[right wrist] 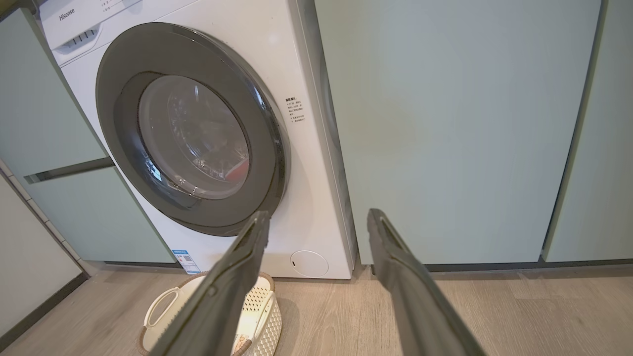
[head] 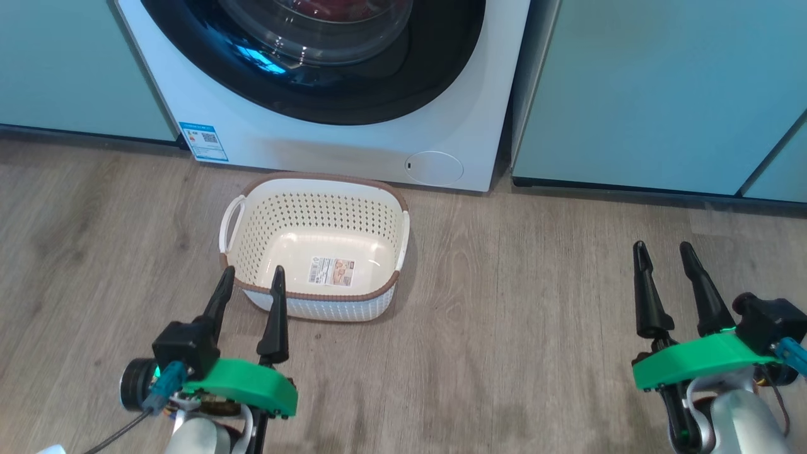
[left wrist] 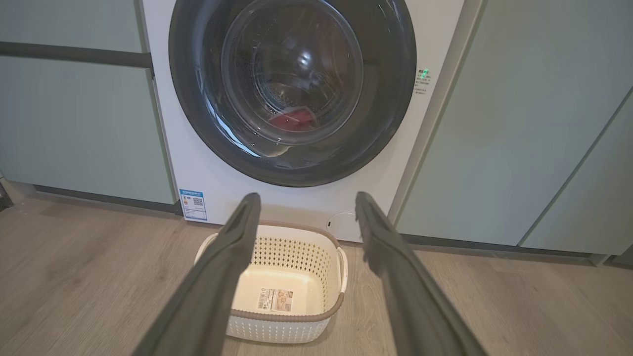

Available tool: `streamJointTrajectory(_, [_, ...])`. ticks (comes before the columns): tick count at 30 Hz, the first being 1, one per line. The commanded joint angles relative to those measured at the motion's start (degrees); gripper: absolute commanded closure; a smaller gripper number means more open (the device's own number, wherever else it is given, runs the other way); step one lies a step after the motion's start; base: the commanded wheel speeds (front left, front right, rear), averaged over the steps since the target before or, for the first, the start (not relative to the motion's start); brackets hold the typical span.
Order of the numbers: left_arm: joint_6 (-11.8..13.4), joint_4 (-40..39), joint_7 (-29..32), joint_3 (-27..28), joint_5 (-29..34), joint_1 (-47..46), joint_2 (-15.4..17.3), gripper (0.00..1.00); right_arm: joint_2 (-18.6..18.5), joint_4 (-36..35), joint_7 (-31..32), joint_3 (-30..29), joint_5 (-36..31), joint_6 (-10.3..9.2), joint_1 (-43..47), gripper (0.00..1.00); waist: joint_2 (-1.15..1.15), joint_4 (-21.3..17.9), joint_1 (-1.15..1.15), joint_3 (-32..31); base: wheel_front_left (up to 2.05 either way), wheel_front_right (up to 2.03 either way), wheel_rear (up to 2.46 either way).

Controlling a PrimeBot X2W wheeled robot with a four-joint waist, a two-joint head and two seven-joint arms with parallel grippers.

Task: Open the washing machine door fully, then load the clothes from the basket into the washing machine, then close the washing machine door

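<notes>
Gaping, left gripper [head: 253, 271] and right gripper [head: 662, 247] face the door [head: 410, 88]; wrist views show clothes [left wrist: 292, 120].

Home laundry: washing machine [head: 284, 146], cabinets [head: 630, 94]

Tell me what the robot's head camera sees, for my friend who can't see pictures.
An empty cream basket sits on the wooden floor in front of a white washing machine, whose round black-rimmed door is shut with red clothes behind the glass. The robot's left gripper and right gripper hang open at the bottom corners, holding nothing.
</notes>
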Motion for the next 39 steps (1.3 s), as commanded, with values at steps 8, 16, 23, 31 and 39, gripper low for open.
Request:
streamJointTrajectory(8, [0.13,-2.38,-0.56,2.06,-0.73,-1.05,0.54,0.00,-0.04,-1.46,-0.36,1.57,-0.54,-0.01,-1.02,0.00,0.00,-0.21,0.00,-0.40,0.00,0.00,0.00])
streamJointTrajectory(16, [-0.43,-1.55,-0.56,2.21,-2.51,-0.29,0.54,0.00,-0.04,-1.36,-0.36,1.78,-0.66,-0.01,-0.57,0.00,0.00,-0.23,0.00,-0.90,0.00,0.00,0.00])
streamJointTrajectory(23, [-0.89,2.14,0.30,-0.04,-3.36,1.84,-0.10,1.00,0.12,2.32,0.03,0.28,-0.50,0.01,0.28,1.00,0.00,-0.21,0.00,-1.14,0.00,0.00,0.00])
streamJointTrajectory(31, [-1.41,3.52,1.27,0.57,-7.55,2.31,0.02,1.00,0.15,3.60,1.27,0.07,3.52,0.01,0.62,1.00,0.00,-0.51,0.00,-1.16,0.00,0.00,0.00])
streamJointTrajectory(39, [-2.04,3.73,2.46,1.41,-12.56,1.86,0.20,1.00,0.14,3.29,2.54,0.02,8.41,0.01,0.50,1.00,0.00,-0.85,0.00,-1.18,0.00,0.00,0.00])
